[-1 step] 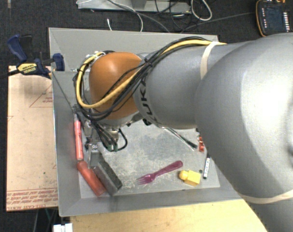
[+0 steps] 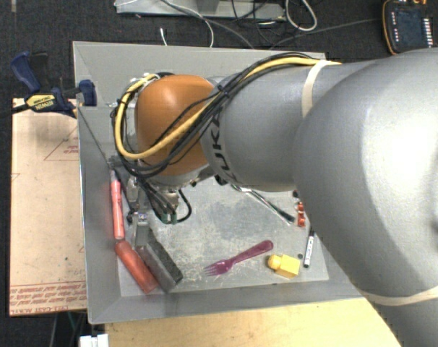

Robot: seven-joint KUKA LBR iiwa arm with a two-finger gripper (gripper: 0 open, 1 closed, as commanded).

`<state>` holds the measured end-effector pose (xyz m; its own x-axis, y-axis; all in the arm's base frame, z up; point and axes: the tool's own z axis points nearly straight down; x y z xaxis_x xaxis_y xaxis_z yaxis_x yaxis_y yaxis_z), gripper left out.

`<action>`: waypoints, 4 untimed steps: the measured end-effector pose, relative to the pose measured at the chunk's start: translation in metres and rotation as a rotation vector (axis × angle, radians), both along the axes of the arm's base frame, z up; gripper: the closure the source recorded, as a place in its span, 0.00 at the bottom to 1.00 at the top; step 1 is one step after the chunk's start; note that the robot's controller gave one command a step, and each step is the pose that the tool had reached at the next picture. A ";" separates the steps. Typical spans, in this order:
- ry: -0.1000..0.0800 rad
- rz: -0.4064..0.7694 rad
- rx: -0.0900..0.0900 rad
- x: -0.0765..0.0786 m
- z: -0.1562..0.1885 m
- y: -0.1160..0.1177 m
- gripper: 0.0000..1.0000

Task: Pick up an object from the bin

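My gripper [image 2: 139, 212] hangs below the arm's wrist at the bin's left side, low over the floor. Just left of it a slim salmon-pink stick [image 2: 118, 208] lies along the left wall. Directly below it a dark grey flat bar [image 2: 160, 260] lies slanted toward the front-right, and a red-orange cylinder [image 2: 135, 267] rests against the bar's left side. Whether the gripper touches the bar or the stick cannot be made out.
A purple plastic fork [image 2: 239, 259] and a small yellow block [image 2: 285, 266] lie near the front wall. At the right are a black-and-white marker [image 2: 307, 251] and a small orange-red piece [image 2: 300, 214]. The arm covers the bin's back and right.
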<state>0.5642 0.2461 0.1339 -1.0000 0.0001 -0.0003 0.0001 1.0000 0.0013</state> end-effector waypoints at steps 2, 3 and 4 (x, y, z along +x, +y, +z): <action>0.002 0.003 0.004 0.083 -0.008 -0.068 0.00; 0.000 -0.153 0.005 0.069 -0.004 -0.012 0.00; -0.001 -0.064 0.006 0.071 -0.064 -0.016 0.00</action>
